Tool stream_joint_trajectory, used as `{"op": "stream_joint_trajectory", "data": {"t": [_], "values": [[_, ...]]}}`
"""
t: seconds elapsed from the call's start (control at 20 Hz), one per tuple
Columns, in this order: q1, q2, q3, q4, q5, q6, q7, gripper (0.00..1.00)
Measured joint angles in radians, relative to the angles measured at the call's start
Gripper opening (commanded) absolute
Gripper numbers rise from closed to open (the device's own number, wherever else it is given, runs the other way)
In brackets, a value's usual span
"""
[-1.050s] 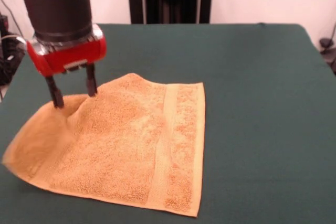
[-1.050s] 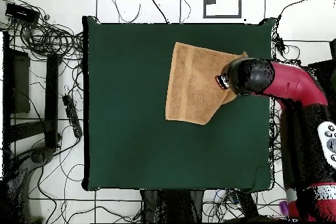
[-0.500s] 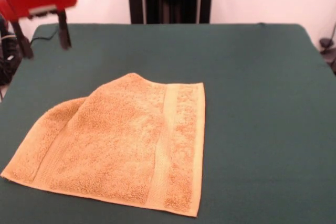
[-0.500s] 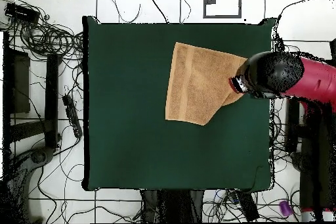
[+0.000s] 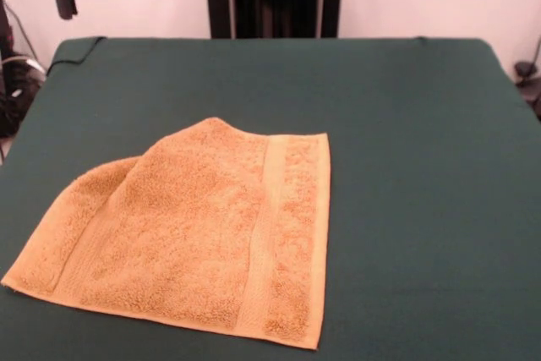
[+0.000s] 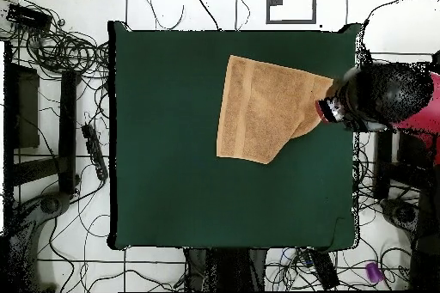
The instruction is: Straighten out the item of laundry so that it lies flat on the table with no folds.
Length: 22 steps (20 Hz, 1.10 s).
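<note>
Overhead view: our gripper point(image 6: 329, 111) hangs over the green cloth table's point(image 6: 172, 195) edge; we cannot tell its state. Orange-tan terry towel point(image 5: 190, 238) has one corner folded under; a careless regrasp could bunch it.

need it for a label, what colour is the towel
Orange-tan, with a flat woven band of the same colour near one edge. The towel shows best in the front view.

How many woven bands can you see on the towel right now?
1. On the towel, a flat woven band runs near its right edge in the front view. A second may be hidden by the folded-over far-left corner.
</note>
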Motion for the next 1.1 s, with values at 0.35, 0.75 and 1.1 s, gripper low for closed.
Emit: {"op": "stream_joint_trajectory", "data": {"t": [0.35, 0.75, 1.1], "values": [[0.040, -0.006, -0.071, 0.000, 0.006, -0.010, 0.022, 1.00], [0.160, 0.032, -0.222, 0.000, 0.077, -0.035, 0.334, 1.00], [0.228, 0.094, -0.318, 0.000, 0.155, -0.089, 0.737, 1.00]]}}
